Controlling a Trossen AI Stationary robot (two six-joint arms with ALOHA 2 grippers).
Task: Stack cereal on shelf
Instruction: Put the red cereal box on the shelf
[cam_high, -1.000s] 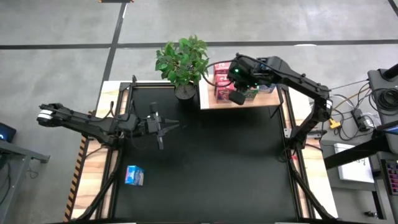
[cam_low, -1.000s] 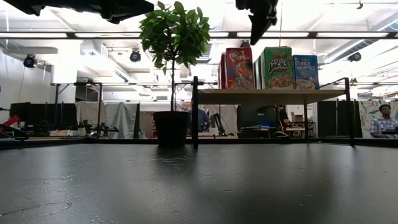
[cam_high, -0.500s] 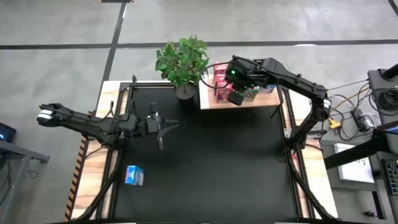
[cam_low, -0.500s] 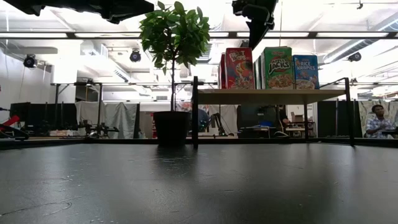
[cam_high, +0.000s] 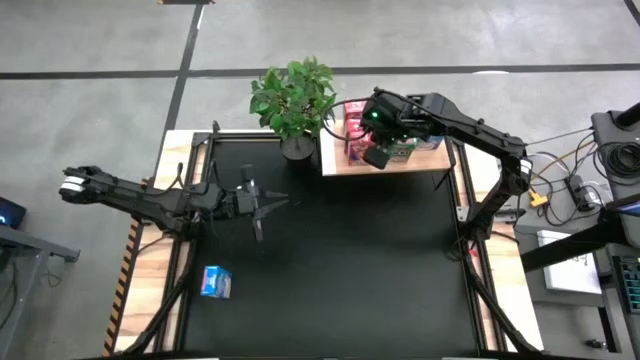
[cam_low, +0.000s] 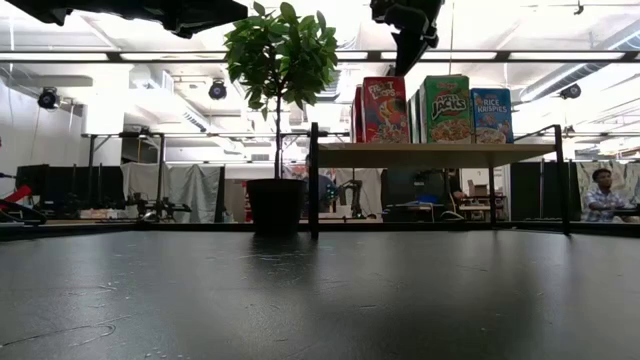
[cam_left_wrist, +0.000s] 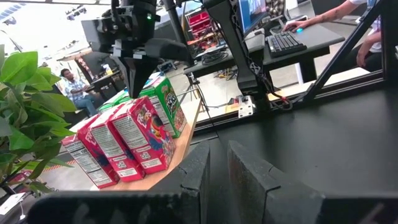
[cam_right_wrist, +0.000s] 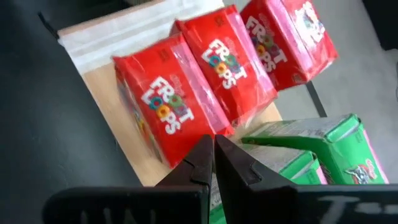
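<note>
Cereal: a lone blue box (cam_high: 216, 282) lies at the table's (cam_high: 350, 260) seven o'clock, nearest the left claw (cam_high: 262, 206), seemingly empty, fingers nearly together. Its long axis is unclear. The right claw (cam_high: 377, 156), closed, hovers over boxes on the shelf (cam_high: 395, 164).

The black bench (cam_high: 350, 260) carries a potted plant (cam_high: 295, 100). Beside the plant, the shelf (cam_high: 340, 163) holds cereal boxes (cam_low: 432, 108). One blue box (cam_high: 215, 282) lies well apart.

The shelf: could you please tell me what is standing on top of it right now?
On the shelf stand red cereal boxes, green boxes and a blue box; rows behind the front ones are partly hidden.
</note>
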